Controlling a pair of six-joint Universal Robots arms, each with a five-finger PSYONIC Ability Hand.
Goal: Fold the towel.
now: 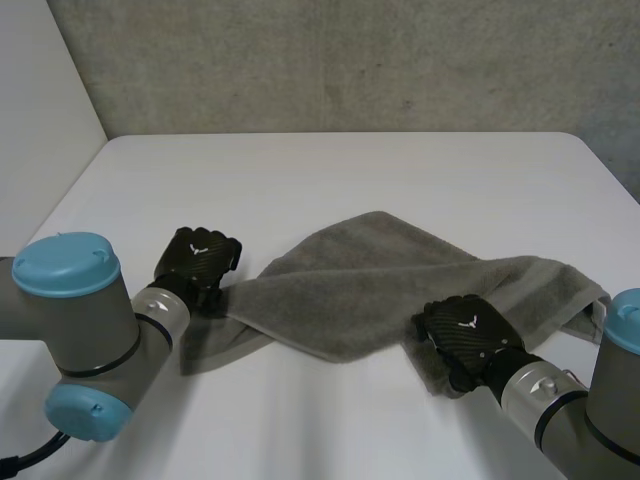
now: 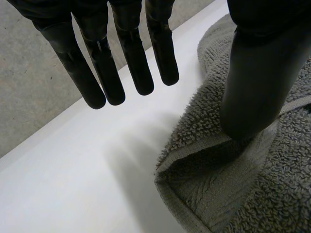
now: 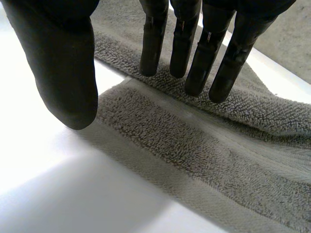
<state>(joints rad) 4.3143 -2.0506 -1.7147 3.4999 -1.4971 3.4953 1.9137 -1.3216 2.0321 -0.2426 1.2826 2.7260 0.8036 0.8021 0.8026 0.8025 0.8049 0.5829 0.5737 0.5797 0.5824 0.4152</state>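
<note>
Both uncurled: L hand at towel end, R hand over edge.

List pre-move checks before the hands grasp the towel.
1. Left hand open: ok, fingers straight over bare table.
2. Left hand at the towel end: ok, thumb against the cloth.
3. Right hand open: ok, fingers straight above the towel's near edge.
4. Cloth gripped by either hand: not ok, nothing pinched yet.
5. Towel lying flat: not ok, bunched and creased.
</note>
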